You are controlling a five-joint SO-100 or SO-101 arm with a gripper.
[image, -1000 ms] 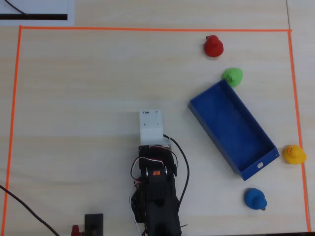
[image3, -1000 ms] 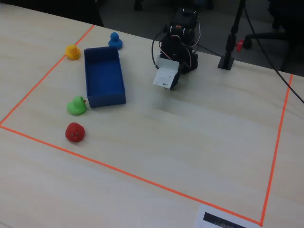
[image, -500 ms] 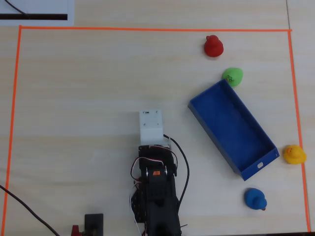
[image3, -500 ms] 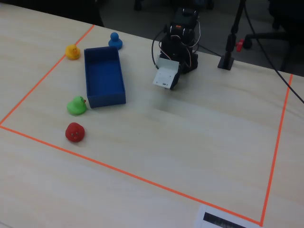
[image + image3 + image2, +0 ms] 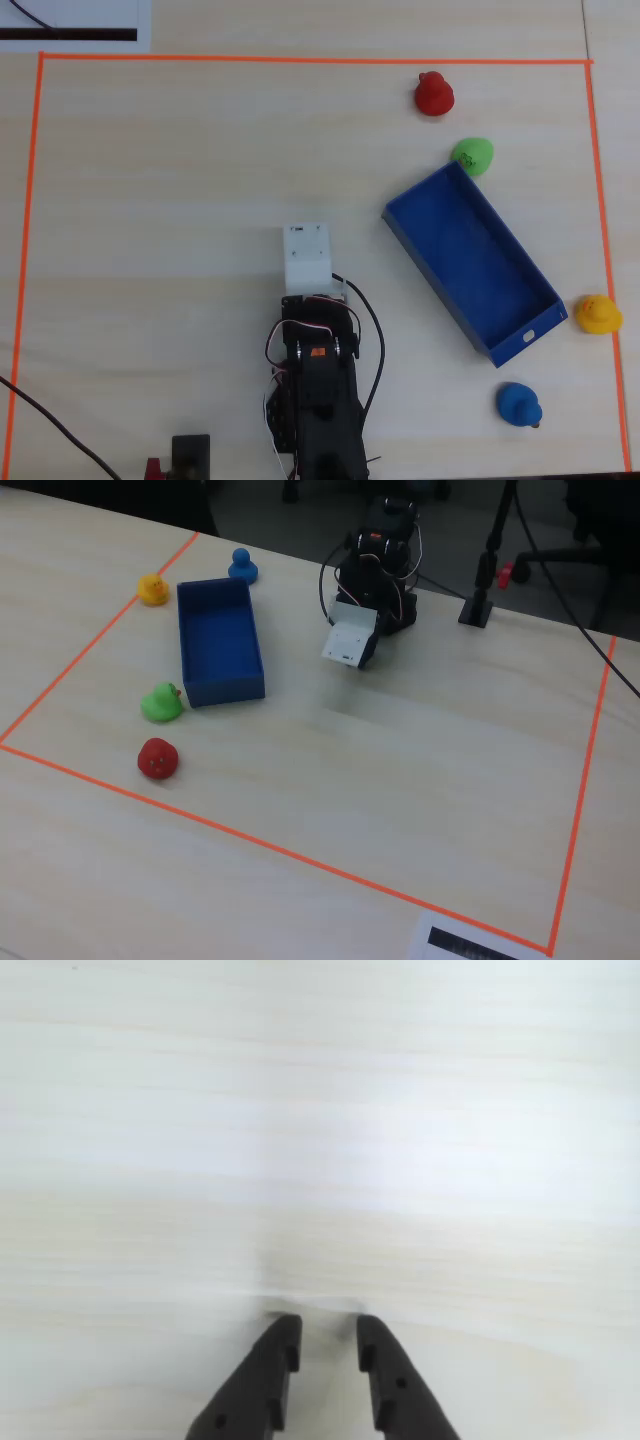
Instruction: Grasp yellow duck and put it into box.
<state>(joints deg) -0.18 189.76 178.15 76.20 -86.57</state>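
Observation:
The yellow duck [image 5: 598, 314] stands on the table just right of the blue box's labelled short end, close to the orange tape; the fixed view shows it [image 5: 152, 589] at the far left. The box [image 5: 470, 255] lies diagonally and is empty, also seen in the fixed view [image 5: 215, 640]. My arm [image 5: 315, 380] is folded near the bottom centre, well left of the box. My gripper [image 5: 327, 1328] points at bare table, its jaws slightly apart with nothing between them. The wrist view shows neither duck nor box.
A blue duck [image 5: 519, 404] sits below the box's labelled end, a green duck [image 5: 472, 154] touches its far corner, and a red duck [image 5: 434, 94] stands beyond that. Orange tape [image 5: 300, 59] frames the work area. A black stand [image 5: 478, 608] is beside the arm.

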